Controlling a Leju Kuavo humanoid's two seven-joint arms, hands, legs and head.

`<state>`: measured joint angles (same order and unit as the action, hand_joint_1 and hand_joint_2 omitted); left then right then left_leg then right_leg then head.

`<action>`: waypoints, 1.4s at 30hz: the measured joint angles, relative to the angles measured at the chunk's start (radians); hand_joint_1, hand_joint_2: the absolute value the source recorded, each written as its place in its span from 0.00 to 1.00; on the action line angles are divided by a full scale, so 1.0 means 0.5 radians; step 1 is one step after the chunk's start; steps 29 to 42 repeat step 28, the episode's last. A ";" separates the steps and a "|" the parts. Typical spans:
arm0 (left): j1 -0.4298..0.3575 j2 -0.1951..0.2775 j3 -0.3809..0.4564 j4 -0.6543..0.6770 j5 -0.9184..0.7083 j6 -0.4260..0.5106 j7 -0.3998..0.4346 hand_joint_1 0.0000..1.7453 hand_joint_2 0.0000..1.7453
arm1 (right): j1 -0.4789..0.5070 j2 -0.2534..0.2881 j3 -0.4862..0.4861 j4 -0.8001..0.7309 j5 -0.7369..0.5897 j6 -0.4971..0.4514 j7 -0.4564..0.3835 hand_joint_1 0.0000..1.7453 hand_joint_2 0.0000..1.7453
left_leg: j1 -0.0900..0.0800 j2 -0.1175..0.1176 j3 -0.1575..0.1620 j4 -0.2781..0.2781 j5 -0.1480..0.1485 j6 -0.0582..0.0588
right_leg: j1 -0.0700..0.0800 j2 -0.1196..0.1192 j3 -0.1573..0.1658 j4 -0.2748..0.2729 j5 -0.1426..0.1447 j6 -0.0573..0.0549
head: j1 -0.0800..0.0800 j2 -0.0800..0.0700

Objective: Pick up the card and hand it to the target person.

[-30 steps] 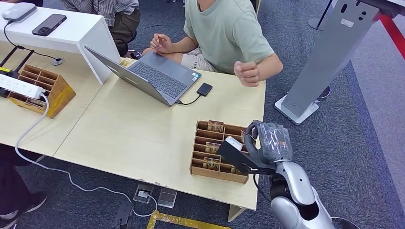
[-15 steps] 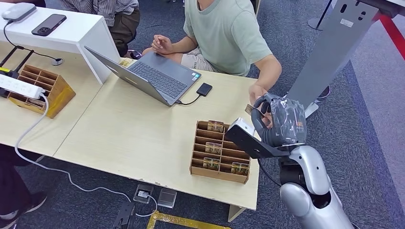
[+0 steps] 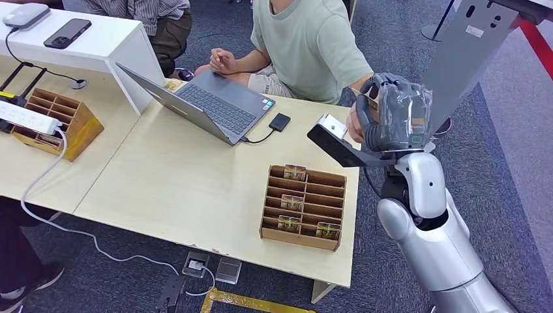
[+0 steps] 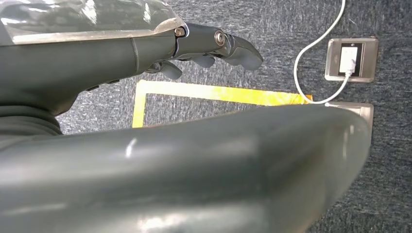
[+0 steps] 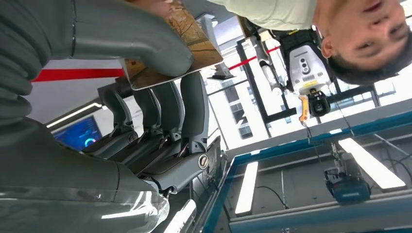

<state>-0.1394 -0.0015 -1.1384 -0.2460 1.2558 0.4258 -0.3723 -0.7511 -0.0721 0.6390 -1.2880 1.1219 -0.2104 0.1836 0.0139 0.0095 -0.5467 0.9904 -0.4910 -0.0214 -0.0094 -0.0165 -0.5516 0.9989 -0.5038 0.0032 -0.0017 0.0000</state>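
My right hand (image 3: 394, 111) is raised beyond the table's far right corner, level with the seated person's forearm. In the right wrist view it pinches a brown patterned card (image 5: 194, 41) between the thick thumb (image 5: 145, 34) and the dark fingers (image 5: 187, 109). The person in the pale green shirt (image 3: 313, 45) has a hand (image 3: 354, 124) right behind my hand, and its fingers (image 5: 155, 6) touch the card's far end. My left hand (image 4: 209, 43) hangs over the carpet, its fingers stretched out and holding nothing.
A wooden card organiser (image 3: 303, 205) with several cards stands on the table's (image 3: 189, 182) near right part. An open laptop (image 3: 209, 104) with a black drive (image 3: 279, 122) lies further back. A grey stand (image 3: 450, 72) rises on the right; a second organiser (image 3: 59, 120) sits far left.
My right hand has lifted with the card from above the organiser, up and away toward the person. The person's arm came down, and its hand now meets the card.
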 joint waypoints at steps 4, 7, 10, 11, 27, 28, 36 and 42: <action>0.000 -0.003 -0.006 -0.003 -0.007 -0.003 0.000 0.00 0.00 | -0.061 0.045 0.001 0.200 0.033 -0.007 -0.010 0.77 1.00 | 0.000 0.000 0.000 0.000 0.000 0.000 | 0.000 0.000 0.000 0.000 0.000 0.000 | 0.000 0.000; 0.000 -0.005 -0.010 -0.004 -0.011 -0.002 0.000 0.00 0.00 | -0.082 0.077 0.002 0.332 0.049 -0.013 -0.019 0.77 1.00 | 0.000 0.000 0.000 0.000 0.000 0.000 | 0.000 0.000 0.000 0.000 0.000 0.000 | 0.000 0.000; 0.001 -0.005 -0.012 -0.004 -0.012 -0.002 0.000 0.00 0.00 | -0.091 0.102 0.002 0.434 0.054 -0.018 -0.021 0.53 1.00 | 0.000 0.000 0.000 0.000 0.000 0.000 | 0.000 0.000 -0.001 0.000 0.000 0.000 | 0.000 0.000; 0.001 -0.005 -0.012 -0.004 -0.013 -0.002 0.001 0.00 0.00 | -0.093 0.108 0.002 0.457 0.054 -0.018 -0.021 0.34 1.00 | 0.000 0.000 0.000 0.000 0.000 0.000 | 0.000 0.000 -0.001 0.000 0.000 0.000 | 0.000 0.000; 0.001 -0.005 -0.027 -0.004 -0.010 -0.001 0.008 0.00 0.00 | -0.102 0.169 -0.003 0.678 -0.058 -0.140 -0.103 0.00 1.00 | 0.000 0.000 0.001 0.001 0.000 0.000 | 0.000 0.000 -0.001 0.000 0.000 0.000 | 0.000 0.000; 0.001 -0.005 -0.027 -0.004 -0.009 -0.001 0.008 0.00 0.00 | -0.100 0.169 -0.005 0.678 -0.075 -0.149 -0.113 0.00 1.00 | 0.000 0.000 0.001 0.001 0.000 0.000 | 0.000 0.000 -0.001 0.000 0.000 0.000 | 0.000 0.000; 0.001 -0.005 -0.027 -0.004 -0.009 -0.001 0.008 0.00 0.00 | -0.100 0.169 -0.005 0.678 -0.075 -0.149 -0.113 0.00 1.00 | 0.000 0.000 0.001 0.001 0.000 0.000 | 0.000 0.000 -0.001 0.000 0.000 0.000 | 0.000 0.000; 0.001 -0.005 -0.027 -0.004 -0.009 -0.001 0.008 0.00 0.00 | -0.100 0.169 -0.005 0.678 -0.075 -0.149 -0.113 0.00 1.00 | 0.000 0.000 0.001 0.001 0.000 0.000 | 0.000 0.000 -0.001 0.000 0.000 0.000 | 0.000 0.000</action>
